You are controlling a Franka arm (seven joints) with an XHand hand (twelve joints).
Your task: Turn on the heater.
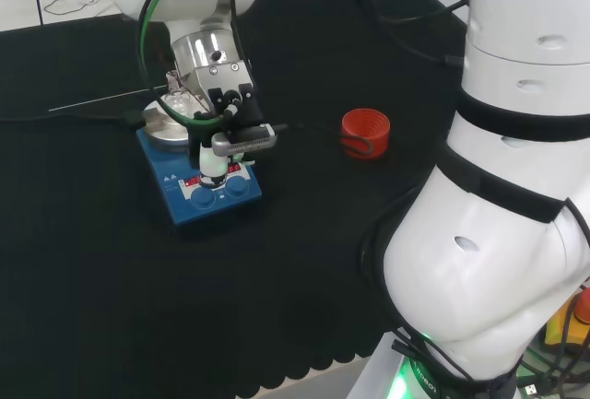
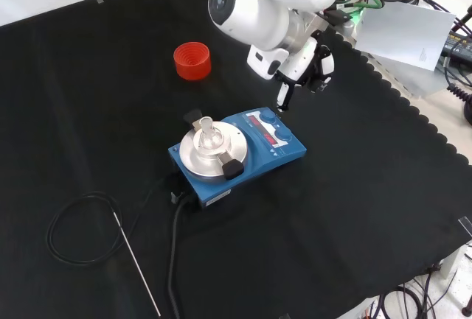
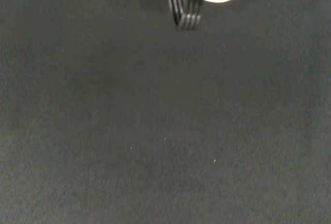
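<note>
Black cloth (image 2: 369, 208) with a scalloped edge covers the bench, with pale floor and loose cables beyond it. On it stand one blue heater (image 2: 237, 149), one red ribbed ring (image 2: 192, 60) well apart from it, and one thin metal rod (image 2: 136, 261) beside a looped black cable. The front view shows a small clear glass vessel (image 2: 207, 130) on the heater's round plate. The hand (image 2: 304, 65) hangs over the heater's knob end, one finger (image 2: 283, 96) slanting down just above a knob; whether it touches, I cannot tell.

A lab: blue hotplate stirrer (image 2: 240, 146) with flask, robot arm, cloth-covered bench (image 2: 369, 208).
</note>
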